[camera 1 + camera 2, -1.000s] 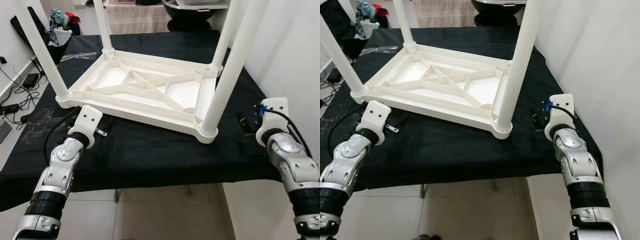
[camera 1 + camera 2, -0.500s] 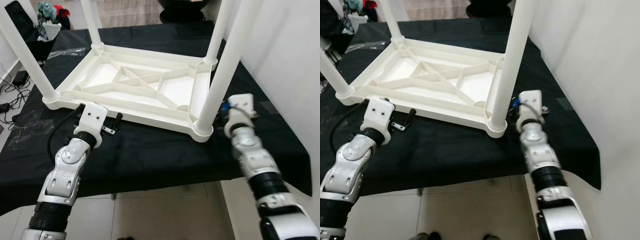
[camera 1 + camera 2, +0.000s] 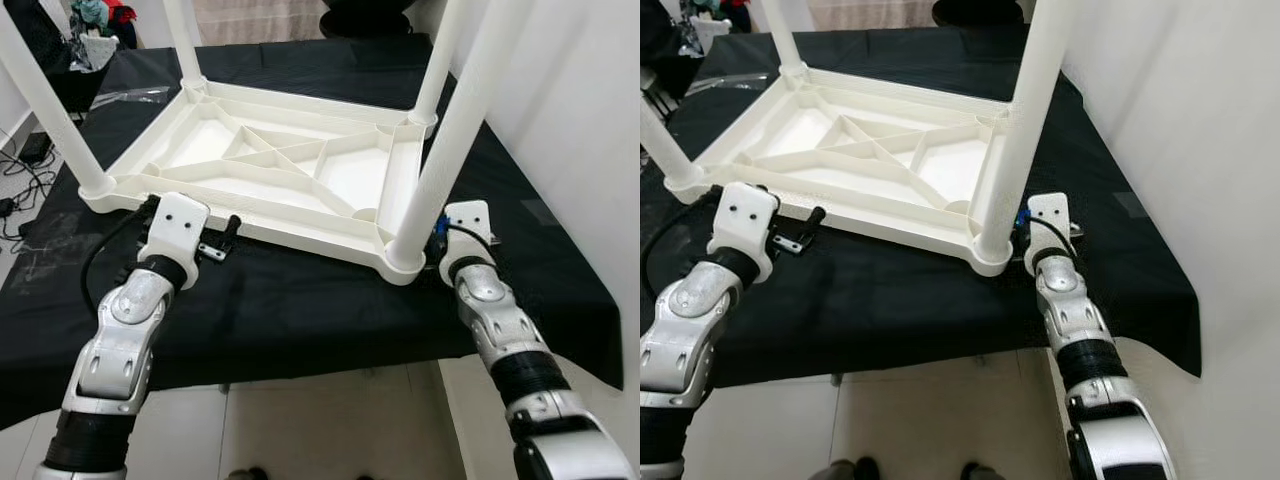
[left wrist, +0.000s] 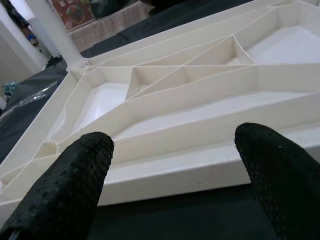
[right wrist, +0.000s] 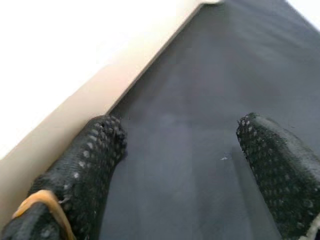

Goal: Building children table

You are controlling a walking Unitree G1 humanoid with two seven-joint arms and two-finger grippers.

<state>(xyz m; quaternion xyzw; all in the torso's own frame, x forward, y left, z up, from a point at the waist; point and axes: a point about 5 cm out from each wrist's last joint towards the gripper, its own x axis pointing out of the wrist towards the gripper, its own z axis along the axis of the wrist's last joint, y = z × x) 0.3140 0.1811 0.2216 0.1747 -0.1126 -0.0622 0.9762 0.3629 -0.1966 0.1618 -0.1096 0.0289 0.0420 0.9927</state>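
Left of frame: left gripper [image 3: 222,238] sits low on the black cloth [image 3: 300,300], just beside the near long edge of the children table [image 3: 270,170]. Left wrist view confirms fingers [image 4: 75,180] spread wide, nothing between them, aimed square at the white rim. Judgement: lined up to take hold of that edge, not yet touching.

Centre: table lies upside down, top face on the cloth, ribbed underside up. All four legs appear seated in their corner sockets and stand upright; the near right leg [image 3: 450,150] rises through the upper right of the frame. Inverted placement makes sense for fitting legs from above.

Right of frame: right gripper [image 3: 1025,228] is tucked close against the near right corner of the table, beside the base of that leg. Right wrist view shows its fingers [image 5: 90,165] apart, empty, over bare cloth with the white table edge alongside one finger.

Judgement: assembly looks nearly done; both arms flank the near edge, probably to grip and turn the table over.
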